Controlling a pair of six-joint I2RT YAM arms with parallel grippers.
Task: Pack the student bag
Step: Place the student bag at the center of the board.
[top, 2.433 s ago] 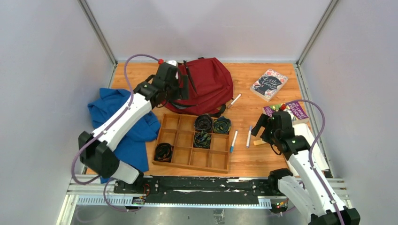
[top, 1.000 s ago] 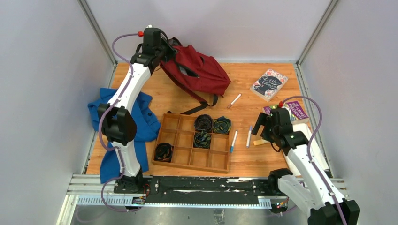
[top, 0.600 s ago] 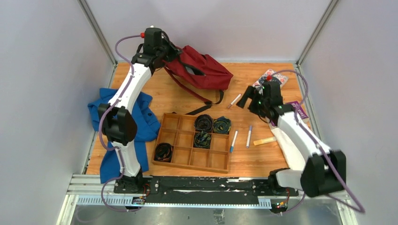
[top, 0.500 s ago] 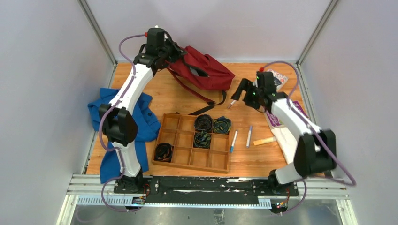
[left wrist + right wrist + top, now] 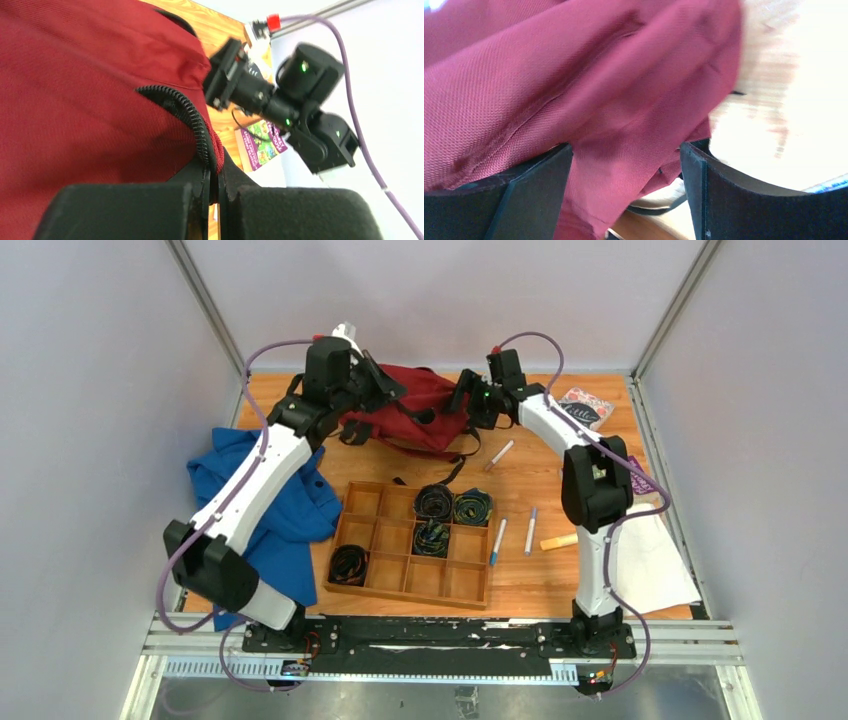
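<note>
While the left gripper [image 5: 390, 395] hangs over the far left of the table [image 5: 560, 460], its fingers [image 5: 125, 210] are pressed together on the student bag [image 5: 425, 418]. They are clamped on a ribbed black edging [image 5: 192, 117] along the red fabric, and the left wrist view shows that pinch plainly. Across from it, the right gripper [image 5: 460, 402] is at the bag's right side, jaws wide apart, with red cloth filling the gap between them. The bag itself is at the far centre of the table, bunched between the two arms and just beyond the wooden tray [image 5: 412, 540]. One black strap [image 5: 452, 468] trails toward the near side. Blue cloth [image 5: 262, 505] lies left of the tray, and a white marker [image 5: 500, 453] lies just right of the bag.
</note>
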